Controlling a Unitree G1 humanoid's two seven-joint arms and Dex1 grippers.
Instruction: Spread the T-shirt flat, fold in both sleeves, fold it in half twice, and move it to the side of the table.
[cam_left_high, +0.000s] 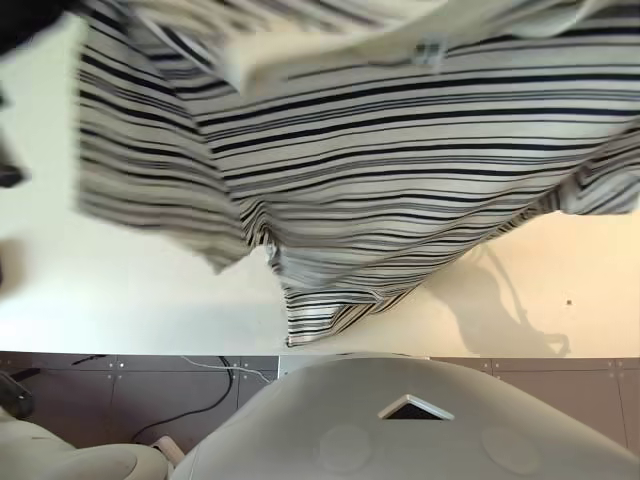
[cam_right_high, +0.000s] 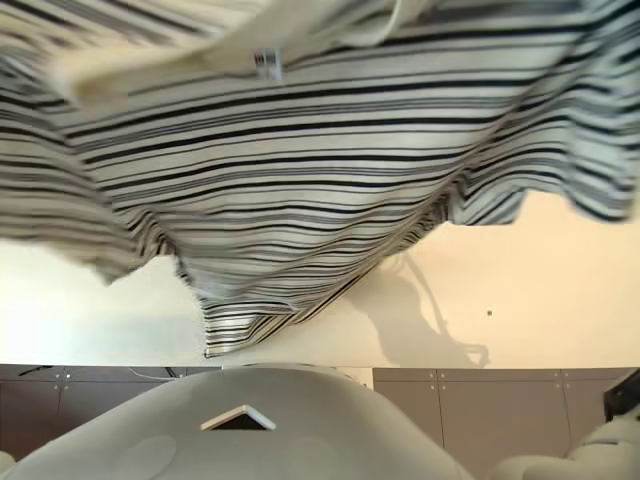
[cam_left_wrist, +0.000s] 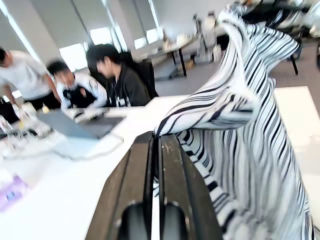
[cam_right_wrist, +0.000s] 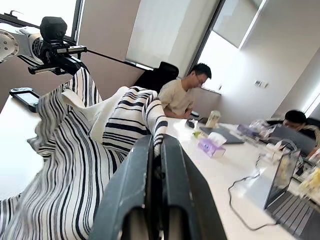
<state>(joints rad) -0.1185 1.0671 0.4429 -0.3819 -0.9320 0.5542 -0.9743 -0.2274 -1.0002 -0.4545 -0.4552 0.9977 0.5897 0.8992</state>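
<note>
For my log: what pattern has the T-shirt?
The T-shirt has dark stripes on white, clearest in the left eye view.

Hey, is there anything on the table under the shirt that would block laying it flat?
Nothing visible under it. The left tool and the right tool are shut on the T-shirt, which hangs over the table. The cloth hides the far part, and a dark device lies on the table off to one side.
</note>
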